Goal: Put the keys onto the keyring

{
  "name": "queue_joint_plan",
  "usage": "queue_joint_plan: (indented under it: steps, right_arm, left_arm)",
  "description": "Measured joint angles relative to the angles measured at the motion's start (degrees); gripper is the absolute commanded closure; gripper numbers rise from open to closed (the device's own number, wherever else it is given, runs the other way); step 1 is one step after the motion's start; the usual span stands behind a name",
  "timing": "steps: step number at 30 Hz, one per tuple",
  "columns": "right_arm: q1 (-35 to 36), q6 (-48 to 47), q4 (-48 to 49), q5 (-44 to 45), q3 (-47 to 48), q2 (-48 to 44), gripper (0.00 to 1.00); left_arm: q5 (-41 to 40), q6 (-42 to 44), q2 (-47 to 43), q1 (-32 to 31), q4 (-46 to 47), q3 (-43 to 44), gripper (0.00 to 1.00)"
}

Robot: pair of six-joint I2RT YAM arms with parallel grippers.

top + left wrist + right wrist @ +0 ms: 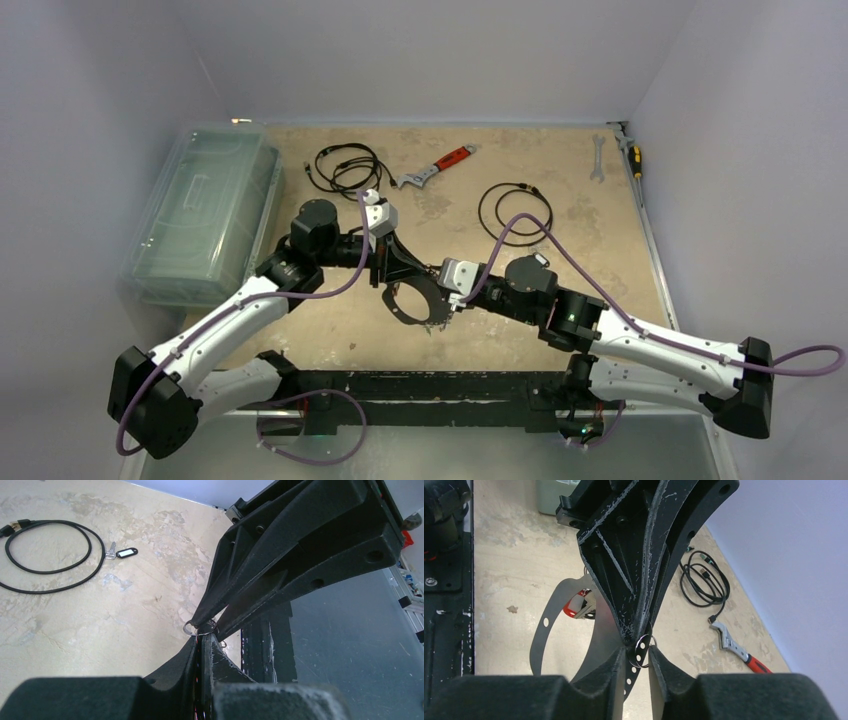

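Note:
The keyring (544, 625) (405, 305) is a thin grey metal hoop with a row of holes, hanging below both grippers. At its top is a small silver split ring (642, 647) (200, 628). My left gripper (206, 636) (639, 632) is shut on that top. My right gripper (640, 652) (207, 624) meets it tip to tip, its pads closing on either side of the split ring with a narrow gap between them. One of the keys, dark-tagged (122, 553), lies on the table. A red-headed key (579, 602) shows behind the hoop; whether it hangs on it is unclear.
A red-handled adjustable wrench (435, 168) and two black cable coils (345, 165) (515, 210) lie further back. A clear plastic bin (200, 215) stands at the left. A spanner (598, 158) and a screwdriver (633, 155) lie at the far right. A black rail (420, 385) runs along the near edge.

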Motion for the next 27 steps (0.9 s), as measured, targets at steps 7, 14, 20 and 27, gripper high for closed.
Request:
queue_joint_plan:
  steps: [7, 14, 20, 27]
  right_arm:
    - [0.15, -0.61, -0.35, 1.64, 0.09, 0.2, 0.95]
    - [0.26, -0.55, -1.16, 1.95, 0.55, 0.28, 1.0]
    - [0.24, -0.13, -4.63, 1.25, 2.89, 0.68, 1.0]
    - [0.11, 0.7, -12.02, -0.42, 7.91, 3.17, 1.0]
  left_arm:
    - [-0.02, 0.02, 0.22, 0.0, -0.39, 0.0, 1.0]
    - [-0.02, 0.26, 0.7, 0.02, -1.6, 0.46, 1.0]
    - [0.31, 0.68, 1.07, 0.02, -2.89, 1.51, 1.0]
    - [0.94, 1.25, 1.25, 0.02, -4.76, 1.84, 1.0]
